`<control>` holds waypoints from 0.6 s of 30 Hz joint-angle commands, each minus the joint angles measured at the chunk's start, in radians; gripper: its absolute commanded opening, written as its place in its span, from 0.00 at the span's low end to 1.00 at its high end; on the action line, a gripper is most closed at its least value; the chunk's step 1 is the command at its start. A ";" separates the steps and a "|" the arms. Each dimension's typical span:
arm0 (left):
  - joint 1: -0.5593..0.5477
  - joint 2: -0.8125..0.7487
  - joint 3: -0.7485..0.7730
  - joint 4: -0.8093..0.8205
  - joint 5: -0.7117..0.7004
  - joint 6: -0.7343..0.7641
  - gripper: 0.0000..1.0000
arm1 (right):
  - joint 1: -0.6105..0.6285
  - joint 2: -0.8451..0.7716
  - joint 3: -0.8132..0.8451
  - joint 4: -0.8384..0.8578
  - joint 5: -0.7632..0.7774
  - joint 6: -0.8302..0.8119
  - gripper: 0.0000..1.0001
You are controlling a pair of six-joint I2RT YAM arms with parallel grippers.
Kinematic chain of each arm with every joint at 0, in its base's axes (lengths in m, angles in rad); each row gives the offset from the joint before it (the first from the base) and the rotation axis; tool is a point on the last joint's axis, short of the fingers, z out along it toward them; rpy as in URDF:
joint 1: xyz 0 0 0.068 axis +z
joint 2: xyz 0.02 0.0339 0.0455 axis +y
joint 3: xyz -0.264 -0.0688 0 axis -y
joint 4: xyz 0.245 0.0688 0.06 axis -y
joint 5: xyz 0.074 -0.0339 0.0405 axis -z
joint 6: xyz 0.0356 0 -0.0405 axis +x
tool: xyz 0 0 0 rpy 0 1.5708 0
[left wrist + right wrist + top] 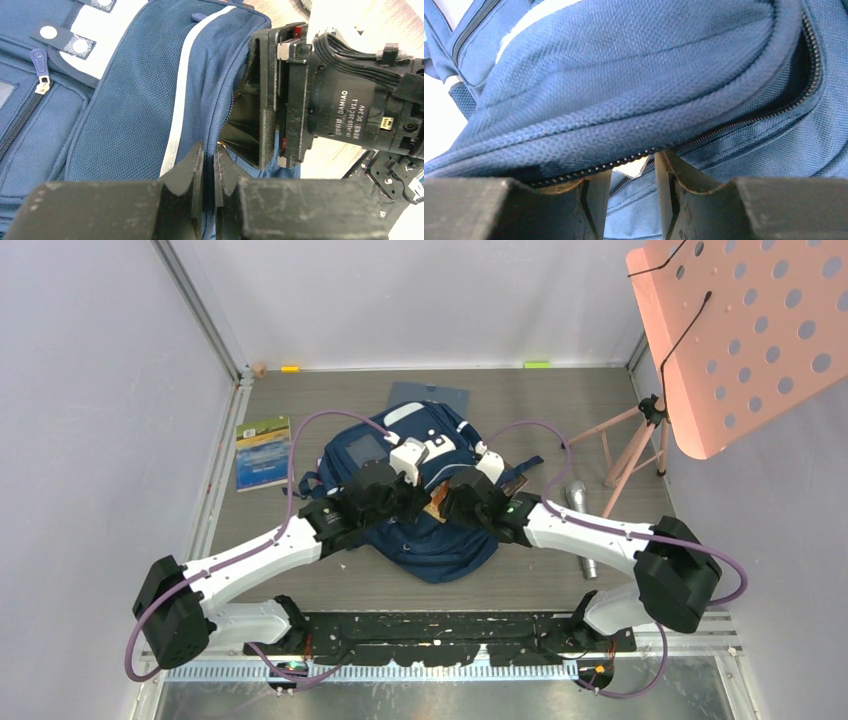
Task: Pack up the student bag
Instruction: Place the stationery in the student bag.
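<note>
We pinch the rim of the bag (130,100) with the left gripper (210,150), right gripper (634,167) (jaws part-spread) at the zipper (734,125); slack fabric could slip free.

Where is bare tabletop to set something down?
Bare: the far strip between book and folder, the patch between bag and stand legs, and the near strip before the bag. Crowded: the bag's top, where left gripper and right gripper meet, and beside the silver cylinder.

student bag (425,545) mouth: zip gap (749,117) held open, crowded by left gripper (209,150) and right gripper (633,167). left side: book (263,452). right side: silver cylinder (583,525), pink stand (640,435). table (330,400) bare between book and bag.
</note>
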 commanded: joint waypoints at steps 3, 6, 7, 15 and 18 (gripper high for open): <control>-0.013 -0.077 0.012 0.134 0.098 0.008 0.00 | 0.000 0.074 0.042 0.117 0.144 0.046 0.44; -0.013 -0.078 0.034 0.094 0.026 0.013 0.00 | 0.001 0.063 0.024 0.129 0.140 0.035 0.48; -0.013 -0.073 0.041 0.067 0.003 0.012 0.00 | 0.002 0.045 0.019 0.132 0.139 0.034 0.49; -0.002 -0.079 0.046 0.029 -0.121 0.013 0.00 | 0.002 -0.145 -0.063 0.055 0.200 0.043 0.59; -0.002 -0.107 0.035 0.096 -0.088 0.044 0.00 | 0.002 -0.214 -0.083 0.011 0.244 0.050 0.64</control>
